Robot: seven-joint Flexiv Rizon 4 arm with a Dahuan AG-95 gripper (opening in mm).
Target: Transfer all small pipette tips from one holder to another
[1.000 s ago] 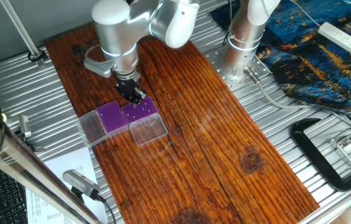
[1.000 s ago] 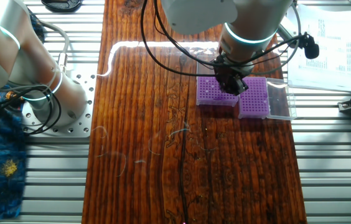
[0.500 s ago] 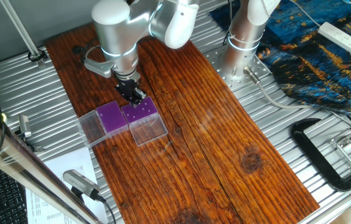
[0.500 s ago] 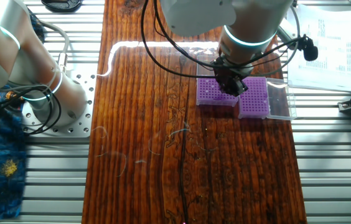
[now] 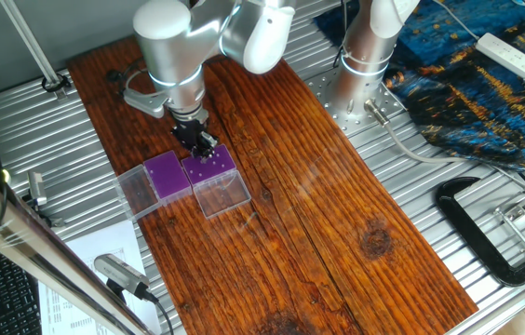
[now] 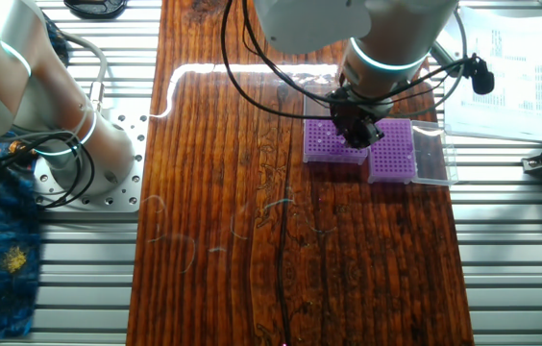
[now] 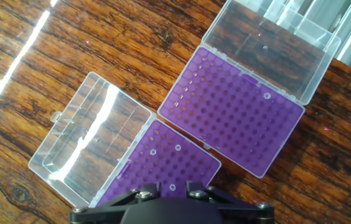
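Purple tops face me in the hand view: on the left, the near holder (image 7: 169, 165) with its clear lid (image 7: 88, 143) flung open, three small pipette tips (image 7: 152, 152) seated close to my claw (image 7: 166, 190). Right of it, touching, lies the far holder (image 7: 231, 112), one tip (image 7: 266, 96) near its far edge. The claw is slightly spread. Both rest on the wooden desk (image 7: 101, 37).

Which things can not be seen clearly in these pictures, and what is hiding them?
- Gripper open or shut: both fixed views too small; only the hand view shows the gap between the fingertips.
- Small whitish pipette tips: uncountable; the gripper body covers part of the nearer purple perforated holder in the hand view.
- Farther purple perforated holder: its clear hinged lid is cut off by the top edge.
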